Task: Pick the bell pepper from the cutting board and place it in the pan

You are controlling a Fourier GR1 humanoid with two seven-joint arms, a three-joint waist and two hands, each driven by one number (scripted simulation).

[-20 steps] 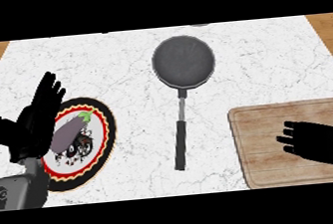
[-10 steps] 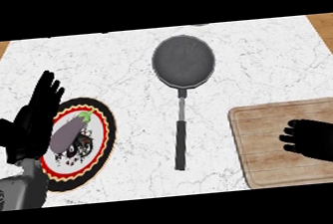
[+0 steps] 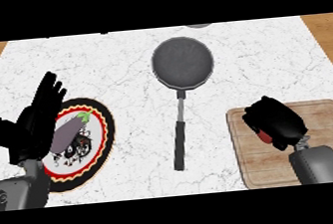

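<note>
Right hand (image 3: 275, 122) on board (image 3: 325, 140), fingers curled round red pepper (image 3: 263, 136). Left hand (image 3: 32, 123) upright over plate (image 3: 98, 140), fingers straight, apart.

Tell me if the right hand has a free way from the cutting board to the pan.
Probably yes. The right hand is over the cutting board, curled round something red. Bare counter lies between it and the pan; only the pan's handle runs nearby, to the hand's left.
</note>
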